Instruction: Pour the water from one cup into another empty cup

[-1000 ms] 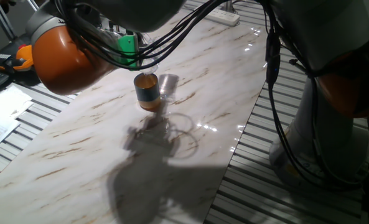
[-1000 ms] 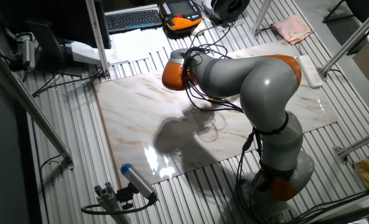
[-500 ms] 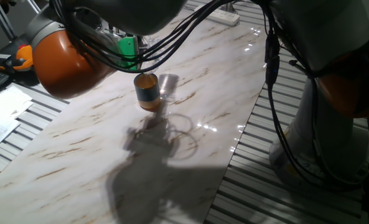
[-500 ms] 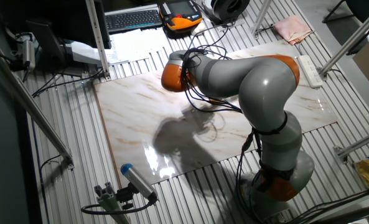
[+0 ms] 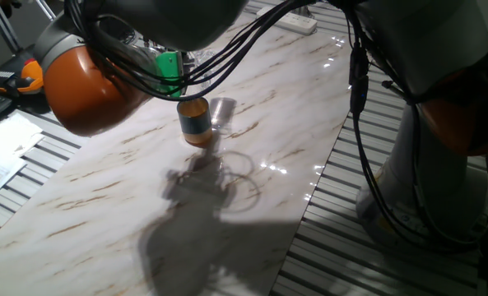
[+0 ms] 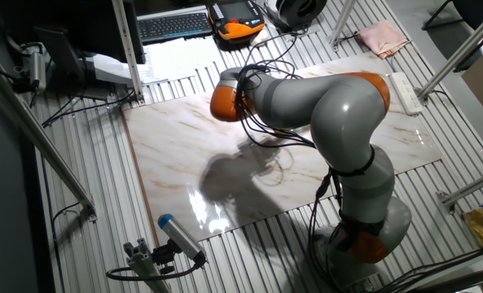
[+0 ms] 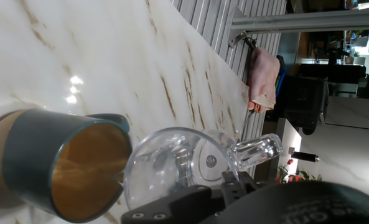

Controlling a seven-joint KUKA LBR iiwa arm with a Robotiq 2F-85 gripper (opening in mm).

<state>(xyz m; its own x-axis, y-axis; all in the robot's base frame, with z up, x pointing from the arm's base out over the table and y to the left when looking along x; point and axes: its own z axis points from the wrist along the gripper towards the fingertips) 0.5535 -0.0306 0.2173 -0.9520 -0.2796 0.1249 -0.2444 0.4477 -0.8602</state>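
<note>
In the hand view my gripper [image 7: 200,194] is shut on the clear glass cup [image 7: 172,165]. The glass is held tilted above the table with its handle [image 7: 254,151] pointing away. Its rim is right beside the rim of the blue-grey cup with the orange interior [image 7: 66,167]. I cannot make out water in the glass. In one fixed view the blue-grey cup [image 5: 196,121] stands on the marble table [image 5: 104,197] with the faint glass [image 5: 224,106] just above it. The grey arm and its cables hide the fingers there. In the other fixed view the arm [image 6: 306,94] hides both cups.
A white power strip [image 5: 297,23] lies at the table's far edge. Papers [image 5: 1,148] and an orange-black device [image 5: 17,78] lie left of the table. A keyboard [image 6: 176,24] and a pink cloth [image 6: 379,37] lie beyond the table. Cables [image 5: 359,90] hang from the arm.
The arm's orange joint has shifted slightly to the left. The blue-grey cup has not moved.
</note>
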